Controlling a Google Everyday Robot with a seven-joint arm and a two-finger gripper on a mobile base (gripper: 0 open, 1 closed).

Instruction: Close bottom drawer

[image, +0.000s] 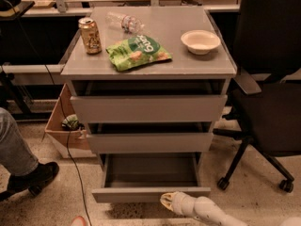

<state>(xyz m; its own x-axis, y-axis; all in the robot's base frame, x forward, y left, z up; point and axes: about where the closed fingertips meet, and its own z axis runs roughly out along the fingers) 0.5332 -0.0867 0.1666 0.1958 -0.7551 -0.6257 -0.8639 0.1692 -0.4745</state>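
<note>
Clearly, the bottom drawer (150, 193) is pulled out at the foot of the cabinet (188, 64)
Light, stiff sliding is judged likely; its flat front is best pushed centrally by the gripper (169, 201) just beside it, now closed

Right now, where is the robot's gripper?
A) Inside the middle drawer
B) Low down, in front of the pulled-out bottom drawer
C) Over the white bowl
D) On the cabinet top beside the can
B: the gripper is near the floor, just at the front edge of the bottom drawer, which stands pulled out; whether the two touch cannot be told.
</note>
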